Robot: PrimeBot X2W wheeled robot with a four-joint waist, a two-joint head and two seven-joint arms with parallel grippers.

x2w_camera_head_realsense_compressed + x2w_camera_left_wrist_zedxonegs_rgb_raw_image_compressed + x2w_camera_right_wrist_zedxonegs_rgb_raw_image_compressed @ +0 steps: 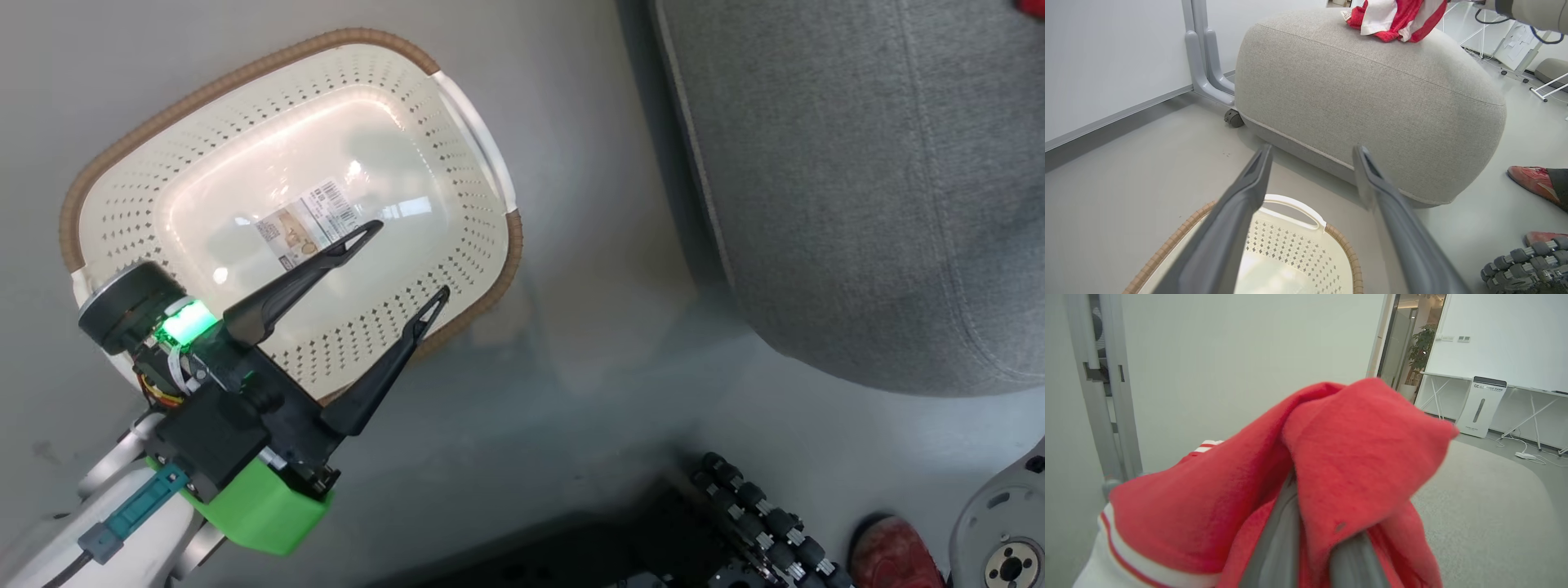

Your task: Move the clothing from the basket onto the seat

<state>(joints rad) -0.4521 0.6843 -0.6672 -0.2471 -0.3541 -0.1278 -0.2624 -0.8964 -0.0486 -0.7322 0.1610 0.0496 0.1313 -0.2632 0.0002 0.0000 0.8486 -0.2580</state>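
Note:
The cream basket (457, 245) stands on the floor with only a label sticker on its bottom. My left gripper (413, 256) hovers over its right half, open and holding nothing. In the left wrist view its fingers (1249, 192) spread above the basket rim (1294, 202), facing the grey seat (1372, 94). The red and white clothing (1396, 18) rests bunched on the seat's top, with my right arm (1531, 12) just beside it. In the right wrist view the clothing (1355, 457) drapes over my right gripper (1312, 522), which is shut on it above the seat (1486, 506); its fingertips are hidden.
A person's red shoes (1533, 179) stand on the floor right of the seat. My base's roller wheels (759, 523) lie at the bottom. A grey wheeled frame leg (1208, 61) stands behind the seat by the wall. Bare floor separates basket and seat.

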